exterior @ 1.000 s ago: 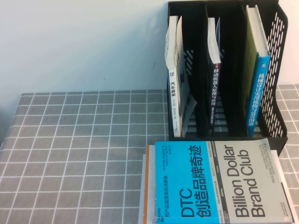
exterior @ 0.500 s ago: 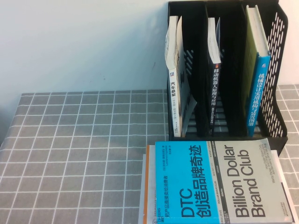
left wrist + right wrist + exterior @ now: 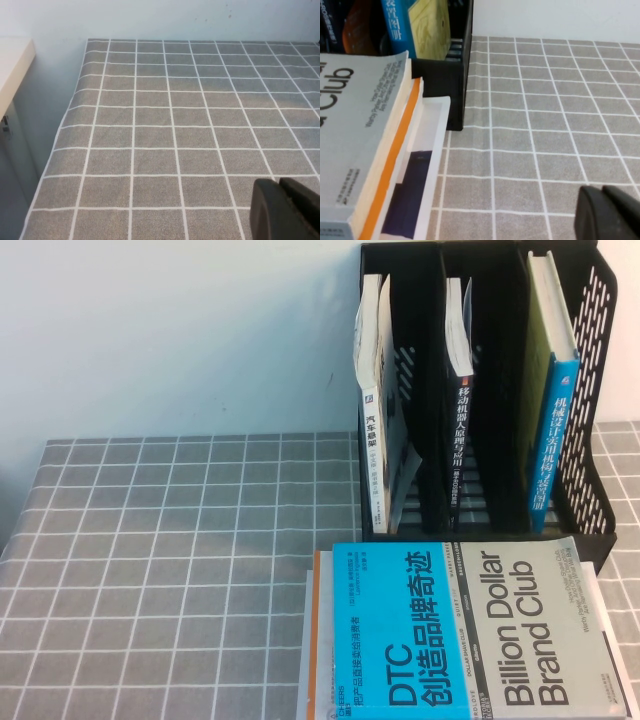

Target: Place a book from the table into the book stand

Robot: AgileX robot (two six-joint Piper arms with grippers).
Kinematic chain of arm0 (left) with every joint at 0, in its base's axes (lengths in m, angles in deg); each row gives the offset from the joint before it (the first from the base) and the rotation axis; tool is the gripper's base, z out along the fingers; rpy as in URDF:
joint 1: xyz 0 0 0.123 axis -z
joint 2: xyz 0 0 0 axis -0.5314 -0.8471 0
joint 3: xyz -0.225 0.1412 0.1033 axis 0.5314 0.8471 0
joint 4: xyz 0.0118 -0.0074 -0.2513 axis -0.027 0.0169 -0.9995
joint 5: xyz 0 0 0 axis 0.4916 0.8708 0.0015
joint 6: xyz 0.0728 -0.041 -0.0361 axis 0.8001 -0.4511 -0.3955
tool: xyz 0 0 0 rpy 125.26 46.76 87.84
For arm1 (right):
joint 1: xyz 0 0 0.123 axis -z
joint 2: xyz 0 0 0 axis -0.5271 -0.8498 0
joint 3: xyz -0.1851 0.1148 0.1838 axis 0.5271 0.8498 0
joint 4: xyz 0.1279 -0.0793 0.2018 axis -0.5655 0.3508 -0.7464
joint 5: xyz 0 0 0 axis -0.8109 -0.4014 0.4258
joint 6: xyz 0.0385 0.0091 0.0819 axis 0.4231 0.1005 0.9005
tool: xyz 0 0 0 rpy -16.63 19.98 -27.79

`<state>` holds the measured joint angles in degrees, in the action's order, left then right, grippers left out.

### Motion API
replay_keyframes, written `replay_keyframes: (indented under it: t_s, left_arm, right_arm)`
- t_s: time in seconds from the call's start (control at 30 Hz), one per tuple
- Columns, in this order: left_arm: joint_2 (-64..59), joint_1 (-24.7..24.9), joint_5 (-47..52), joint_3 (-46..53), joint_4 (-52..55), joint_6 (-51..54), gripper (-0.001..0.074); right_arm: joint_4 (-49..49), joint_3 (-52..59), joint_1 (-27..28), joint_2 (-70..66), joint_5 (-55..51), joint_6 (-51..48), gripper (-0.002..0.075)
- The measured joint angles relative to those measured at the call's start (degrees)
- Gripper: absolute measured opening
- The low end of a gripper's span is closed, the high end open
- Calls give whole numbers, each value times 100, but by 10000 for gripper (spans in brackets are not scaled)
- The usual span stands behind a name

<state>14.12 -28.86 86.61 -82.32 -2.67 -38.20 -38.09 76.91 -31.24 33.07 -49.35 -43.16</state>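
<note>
The book [image 3: 552, 400] already stands in the book stand [image 3: 590, 360] beyond my right gripper [image 3: 610, 215], which like my left gripper [image 3: 287, 210] is shut, empty and low over the desk [image 3: 150, 125], so a careless swing could knock the stack [image 3: 365, 130] beside it.

L hand [image 3: 286, 210] & R hand [image 3: 609, 214]: matte black, blunt rounded fingers

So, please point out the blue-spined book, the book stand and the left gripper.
the book [image 3: 563, 440]: high view, on its blue spine.
the book stand [image 3: 597, 300]: high view, on its perforated right wall.
the left gripper [image 3: 286, 209]: left wrist view, on the shut fingertips above the cloth.
</note>
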Motion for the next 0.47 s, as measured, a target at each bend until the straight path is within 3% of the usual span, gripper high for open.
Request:
replay_keyframes:
  t_s: [0.47]
  left_arm:
    - [0, 0, 0, 0, 0, 0, -3]
  right_arm:
    - [-72, 0, 0, 0, 0, 0, -3]
